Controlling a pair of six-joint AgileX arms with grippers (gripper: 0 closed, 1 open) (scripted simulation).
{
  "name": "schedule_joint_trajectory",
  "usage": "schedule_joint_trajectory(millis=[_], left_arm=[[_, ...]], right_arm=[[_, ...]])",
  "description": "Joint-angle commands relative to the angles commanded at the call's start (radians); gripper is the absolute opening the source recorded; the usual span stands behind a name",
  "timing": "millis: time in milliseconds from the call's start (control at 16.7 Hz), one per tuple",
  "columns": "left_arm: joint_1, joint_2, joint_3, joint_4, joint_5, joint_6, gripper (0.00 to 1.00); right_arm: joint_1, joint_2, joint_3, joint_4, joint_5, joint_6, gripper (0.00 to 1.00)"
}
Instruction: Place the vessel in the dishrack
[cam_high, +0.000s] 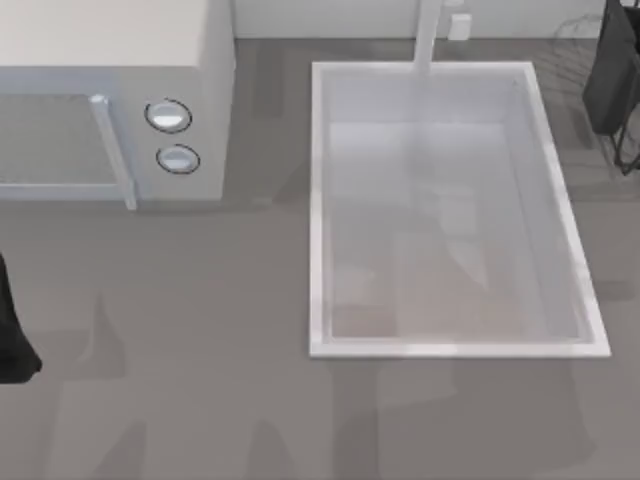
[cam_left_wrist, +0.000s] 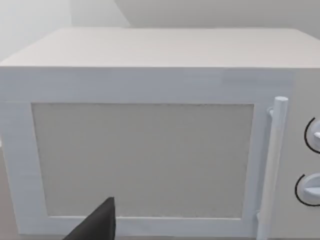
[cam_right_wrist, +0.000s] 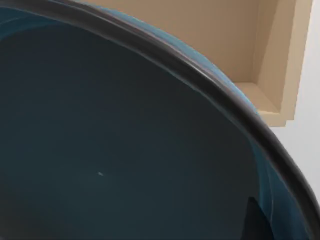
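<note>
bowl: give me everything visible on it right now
The vessel is seen close up in the right wrist view: a glossy, dark teal-blue curved inside, bounded by a dark rounded rim with a lighter blue band just beyond it. It looks like glazed ceramic. A small dark tip at the picture's lower edge overlaps its inside near the rim; whether that is a finger gripping it cannot be told. Its tilt and support are not visible. Behind it are a beige recessed wall and a white surface.

Microwave (cam_high: 110, 100) at table's (cam_high: 200, 380) back left; sink (cam_high: 450, 345) to its right; dishrack (cam_high: 585, 45) back right
</note>
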Motion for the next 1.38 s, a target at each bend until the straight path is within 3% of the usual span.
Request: schedule_joint_trajectory(millis=[360,780,1380], left_arm=[[0.000,0.000,0.000,0.000,0.000,0.000,1.00],[0.000,0.000,0.000,0.000,0.000,0.000,1.00],[0.000,0.000,0.000,0.000,0.000,0.000,1.00]], right_arm=[[0.137,0.287,-0.084,0.374,0.138,-0.002,0.00],[0.161,0.329,-0.099,0.422,0.162,-0.001,0.00],[0.161,0.329,-0.099,0.422,0.162,-0.001,0.75]])
